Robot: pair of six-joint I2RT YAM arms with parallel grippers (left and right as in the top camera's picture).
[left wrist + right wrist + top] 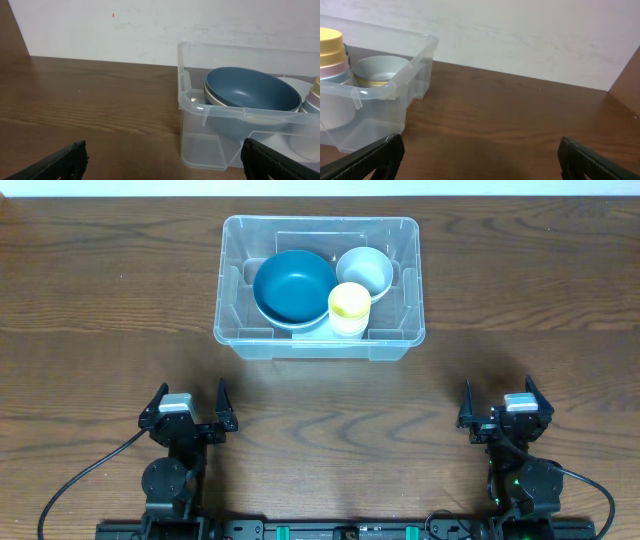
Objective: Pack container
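The container [318, 352] stood on the tabletop [100, 300], towards its far edge and about midway across. Inside it, the wide bowl [294, 285] sat in the left half, nested in another bowl beneath it. The smaller bowl [364, 270] sat at the right rear. The stack of cups [350, 308] stood in front of that bowl, touching the wide bowl's right side. The left claw [191, 392] was over the near left of the tabletop and the right claw [498, 388] over the near right, both well apart from the container.
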